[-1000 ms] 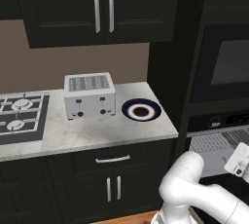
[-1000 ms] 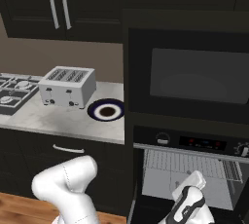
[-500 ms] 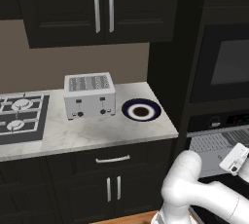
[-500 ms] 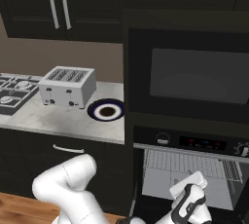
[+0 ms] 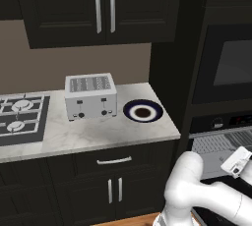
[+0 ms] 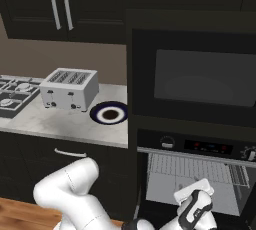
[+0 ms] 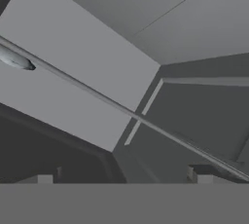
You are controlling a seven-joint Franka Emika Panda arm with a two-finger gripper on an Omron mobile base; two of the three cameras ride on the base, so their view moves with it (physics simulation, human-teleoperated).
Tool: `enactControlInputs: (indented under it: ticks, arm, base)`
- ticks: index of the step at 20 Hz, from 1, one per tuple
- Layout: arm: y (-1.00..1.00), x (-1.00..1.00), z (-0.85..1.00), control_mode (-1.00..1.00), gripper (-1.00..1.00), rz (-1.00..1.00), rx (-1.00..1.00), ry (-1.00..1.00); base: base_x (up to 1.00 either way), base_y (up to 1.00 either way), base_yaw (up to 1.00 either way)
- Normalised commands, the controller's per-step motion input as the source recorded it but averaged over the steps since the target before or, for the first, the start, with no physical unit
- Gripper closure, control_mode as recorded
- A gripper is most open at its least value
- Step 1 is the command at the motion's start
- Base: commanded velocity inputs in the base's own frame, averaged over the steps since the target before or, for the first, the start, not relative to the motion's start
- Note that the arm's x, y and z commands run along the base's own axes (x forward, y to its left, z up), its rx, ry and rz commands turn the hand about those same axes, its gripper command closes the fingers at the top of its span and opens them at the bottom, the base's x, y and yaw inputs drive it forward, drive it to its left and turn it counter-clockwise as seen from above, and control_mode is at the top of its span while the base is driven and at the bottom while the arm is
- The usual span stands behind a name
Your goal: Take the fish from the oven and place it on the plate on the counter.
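Gripper [image 7: 124,178] sits low at the open oven [image 6: 192,149] mouth, fingertips set wide apart with nothing between them. Hand view looks into the grey oven cavity; a thin rack wire runs across it on a slant. Fish [image 7: 15,59] shows as a small grey body at the far left edge, lying at the rack, well apart from the fingertips. Plate [image 5: 142,111] rests bare on the counter [image 5: 88,134], just beside the toaster [image 5: 90,95].

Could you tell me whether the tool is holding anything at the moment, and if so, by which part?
Nothing is held: in the hand view the tool's fingertips stand apart with only the oven interior between them, and the fish lies off at the left edge.
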Motion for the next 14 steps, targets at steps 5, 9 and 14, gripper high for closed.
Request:
enactControlInputs:
  ticks: [5, 9, 14]
  arm:
    - [0.0, 0.24, -0.27, -1.0, -1.0, 0.0, 0.0, -0.05]
    - [0.0, 0.33, -0.3, -1.0, -1.0, 0.0, 0.0, -0.09]
    - [0.0, 0.33, -0.38, -1.0, -1.0, 0.0, 0.0, -0.06]
  base:
    - [0.0, 0.0, 0.0]
    - [0.0, 0.0, 0.0]
    - [0.0, 0.0, 0.0]
